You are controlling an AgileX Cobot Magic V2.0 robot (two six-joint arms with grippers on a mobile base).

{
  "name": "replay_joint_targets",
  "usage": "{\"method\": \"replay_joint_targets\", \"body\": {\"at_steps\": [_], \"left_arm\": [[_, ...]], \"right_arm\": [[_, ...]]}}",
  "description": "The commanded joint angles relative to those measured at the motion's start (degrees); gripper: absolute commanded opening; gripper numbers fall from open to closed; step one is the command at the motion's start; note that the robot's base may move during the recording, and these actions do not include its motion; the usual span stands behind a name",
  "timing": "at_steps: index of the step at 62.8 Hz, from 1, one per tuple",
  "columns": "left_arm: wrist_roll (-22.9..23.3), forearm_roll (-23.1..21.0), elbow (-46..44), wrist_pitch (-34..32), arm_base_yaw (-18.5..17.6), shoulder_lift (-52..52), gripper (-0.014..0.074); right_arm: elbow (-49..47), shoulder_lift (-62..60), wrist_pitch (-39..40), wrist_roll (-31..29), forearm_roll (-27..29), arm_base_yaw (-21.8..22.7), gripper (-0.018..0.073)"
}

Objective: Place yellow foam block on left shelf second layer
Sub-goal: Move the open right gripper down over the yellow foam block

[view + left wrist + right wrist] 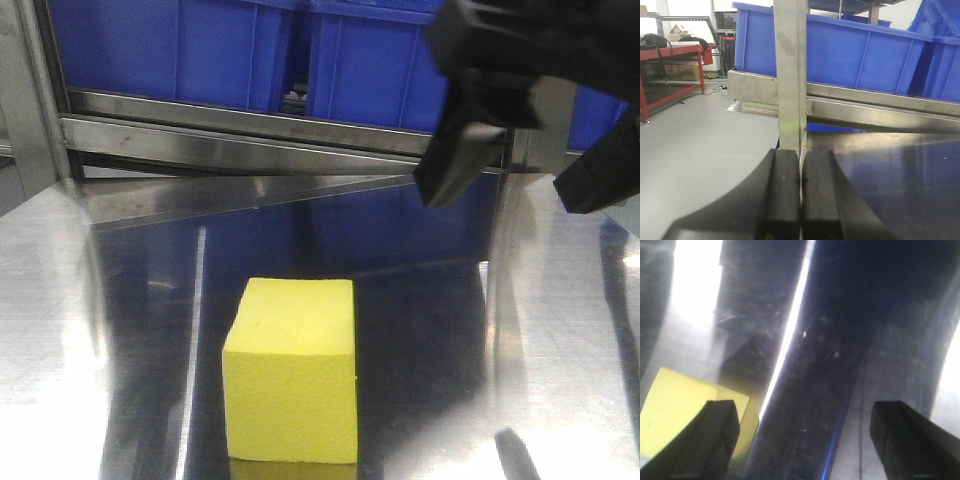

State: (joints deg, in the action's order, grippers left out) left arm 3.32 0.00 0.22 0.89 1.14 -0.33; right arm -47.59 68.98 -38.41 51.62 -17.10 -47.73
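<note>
The yellow foam block (pixel 292 370) rests upright on the shiny steel shelf surface (pixel 120 300), near the front and a little left of centre. My right gripper (pixel 525 175) hangs open above the shelf, up and to the right of the block, touching nothing. In the right wrist view the right gripper (pixel 810 440) spans bare steel, and the block (pixel 675 415) lies at the lower left, partly behind the left finger (pixel 715 440). My left gripper (pixel 800 185) is shut with nothing between its fingers, just in front of a steel shelf post (pixel 789 75).
Blue bins (pixel 180 45) stand on the steel rail (pixel 250 125) behind the shelf surface; the bins (pixel 850 55) also show in the upper part of the left wrist view. A red workbench (pixel 670 55) and grey floor (pixel 700 145) lie to the left of the shelf.
</note>
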Motion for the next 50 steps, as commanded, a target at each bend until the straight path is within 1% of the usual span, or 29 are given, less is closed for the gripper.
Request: {"method": "replay_joint_targets", "body": {"at_steps": [1,5,9,19,25,31,40,50], "left_arm": [[0.19,-0.32,1.51,-4.68,-0.46,-1.21,0.0124],[0.19,-0.32,1.51,-4.68,-0.46,-1.21,0.0124],[0.19,-0.32,1.51,-4.68,-0.46,-1.21,0.0124],[0.19,-0.32,1.51,-4.68,-0.46,-1.21,0.0124],[0.19,-0.32,1.51,-4.68,-0.46,-1.21,0.0124],[0.19,-0.32,1.51,-4.68,-0.46,-1.21,0.0124],[0.19,-0.32,1.51,-4.68,-0.46,-1.21,0.0124],[0.19,-0.32,1.51,-4.68,-0.46,-1.21,0.0124]], "right_arm": [[-7.19,3.39,-5.58,7.55,-2.89,-2.70,0.0632],[-11.14,6.53,-9.54,9.51,-2.89,-4.54,0.0632],[-13.94,9.45,-11.06,9.79,-2.89,-6.01,0.0632],[-20.13,15.08,-11.93,10.41,-2.89,-8.72,0.0632],[-22.65,17.80,-11.92,13.12,-2.89,-10.23,0.0632],[-24.05,19.95,-12.25,15.42,-2.89,-10.84,0.0632],[-24.40,21.56,-12.40,15.64,-2.89,-11.20,0.0632],[-24.40,22.51,-12.62,17.70,-2.89,-12.14,0.0632]]}}
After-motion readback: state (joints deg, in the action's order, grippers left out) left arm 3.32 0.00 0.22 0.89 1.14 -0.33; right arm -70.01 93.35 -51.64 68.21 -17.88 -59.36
